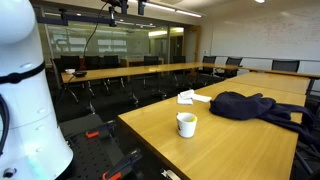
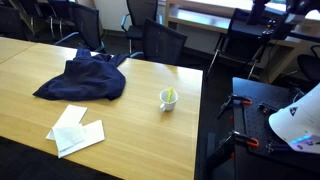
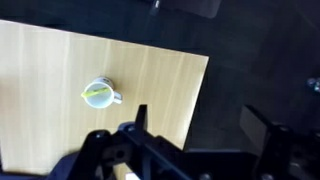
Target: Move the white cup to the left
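Note:
The white cup [image 1: 186, 124] stands upright on the wooden table [image 1: 240, 150] near its edge, with something yellow-green inside. It shows in both exterior views [image 2: 168, 99] and in the wrist view [image 3: 99, 93]. My gripper [image 3: 200, 115] is open and empty, high above the table's edge, with the cup to its left and well below. One finger hangs over the wood, the other over the dark floor. The gripper itself is seen at the top right of an exterior view.
A dark garment [image 2: 83, 78] lies on the table beyond the cup, also in an exterior view [image 1: 250, 104]. White crumpled papers [image 2: 76, 130] lie near it. Office chairs [image 2: 160, 42] and further tables [image 1: 150, 70] surround. The robot base [image 1: 25, 100] stands beside the table.

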You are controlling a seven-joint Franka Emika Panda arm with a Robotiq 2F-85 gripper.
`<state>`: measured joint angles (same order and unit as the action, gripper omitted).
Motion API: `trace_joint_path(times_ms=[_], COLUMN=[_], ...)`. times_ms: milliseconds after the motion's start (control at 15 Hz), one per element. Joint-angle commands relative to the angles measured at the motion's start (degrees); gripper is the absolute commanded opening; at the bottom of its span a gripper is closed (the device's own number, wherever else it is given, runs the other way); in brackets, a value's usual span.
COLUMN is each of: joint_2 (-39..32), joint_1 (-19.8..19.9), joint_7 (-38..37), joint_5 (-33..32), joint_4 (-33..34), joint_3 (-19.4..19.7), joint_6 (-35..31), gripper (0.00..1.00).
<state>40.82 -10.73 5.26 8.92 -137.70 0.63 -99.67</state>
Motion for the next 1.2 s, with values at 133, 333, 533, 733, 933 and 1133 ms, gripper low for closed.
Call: trace_joint_path(times_ms=[133,333,533,733,933,1133], joint_2=[-1.26,-3.88,-8.42,-14.08,-21.09,-29.14], joint_1=[1.60,2.08,2.66,2.81,3.45,4.20], joint_7=[1.73,1.88,2.85,5.11,4.03,4.20], joint_5=[0.39,0.24,-1.25,-4.90,-8.90,-11.73], joint_4=[-0.35,-1.45,-3.48,-4.92,-5.94,-5.82], joint_3=[-1.08,-0.94,-1.26,-1.78,-2.38,-2.03], joint_6=[-0.89,-2.77,-8.70,-16.36,-25.23,-33.64], gripper=[1.00,1.00,1.00,1.00,1.00,1.00])
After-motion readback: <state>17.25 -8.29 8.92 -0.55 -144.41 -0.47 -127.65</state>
